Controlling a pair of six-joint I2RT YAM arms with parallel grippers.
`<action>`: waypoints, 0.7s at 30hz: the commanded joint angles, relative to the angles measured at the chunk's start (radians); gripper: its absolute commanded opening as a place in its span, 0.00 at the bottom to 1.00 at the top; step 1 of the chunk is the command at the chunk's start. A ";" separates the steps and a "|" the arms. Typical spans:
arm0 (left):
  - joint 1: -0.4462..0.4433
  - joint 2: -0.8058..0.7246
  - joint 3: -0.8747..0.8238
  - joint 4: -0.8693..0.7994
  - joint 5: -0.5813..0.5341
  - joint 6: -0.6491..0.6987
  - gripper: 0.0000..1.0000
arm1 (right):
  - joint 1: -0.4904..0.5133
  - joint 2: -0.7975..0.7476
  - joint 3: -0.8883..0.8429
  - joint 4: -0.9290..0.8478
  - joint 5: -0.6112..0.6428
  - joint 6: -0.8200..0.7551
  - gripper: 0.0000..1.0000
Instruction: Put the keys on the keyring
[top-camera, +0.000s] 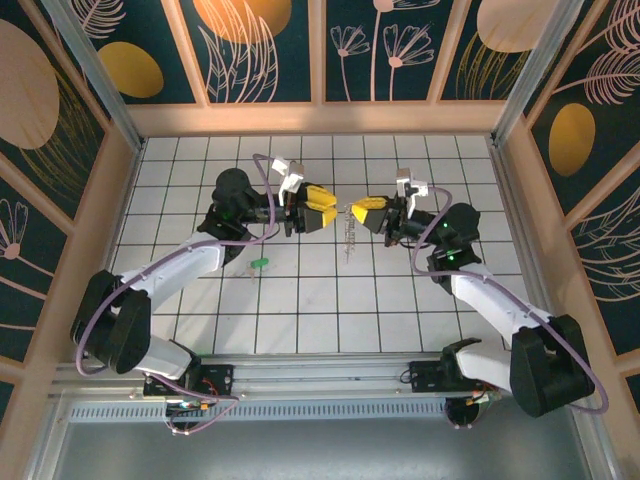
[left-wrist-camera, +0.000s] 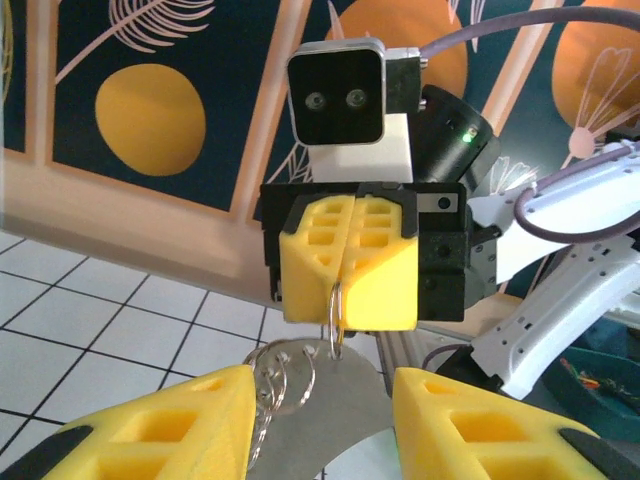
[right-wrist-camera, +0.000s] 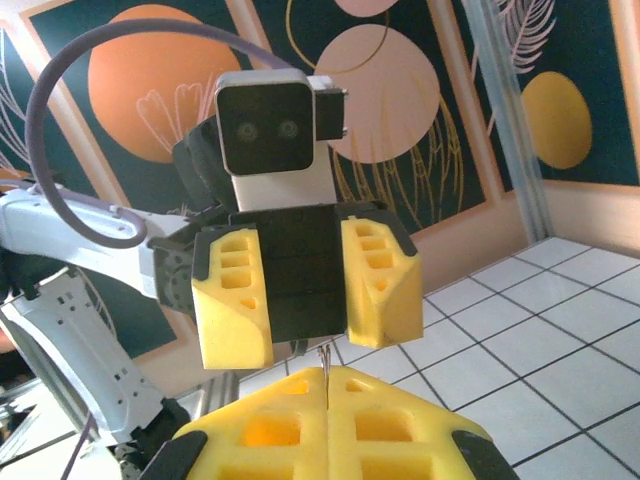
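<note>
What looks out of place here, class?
One key with a green head lies alone on the tiled table beside the left arm, apart from the keyring that the right hand pinches in the air.

The keyring (left-wrist-camera: 330, 318) is silvery, one key (top-camera: 259, 264) green-headed, the table (top-camera: 200, 180) white with dark grid lines.

Ahead: my right gripper (left-wrist-camera: 345, 290) blocks, keyring (left-wrist-camera: 333, 340) hanging from it between my left fingers (left-wrist-camera: 160, 420).
Near left: bare tiles (top-camera: 300, 320), one green key (top-camera: 259, 264).
</note>
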 joint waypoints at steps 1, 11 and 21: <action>-0.010 0.013 0.001 0.070 0.040 -0.028 0.40 | 0.019 0.017 0.026 0.080 -0.020 0.018 0.00; -0.025 0.032 0.016 0.075 0.057 -0.028 0.40 | 0.034 0.033 0.041 0.085 -0.019 0.018 0.00; -0.037 0.046 0.017 0.075 0.059 -0.027 0.40 | 0.045 0.038 0.041 0.089 -0.017 0.020 0.00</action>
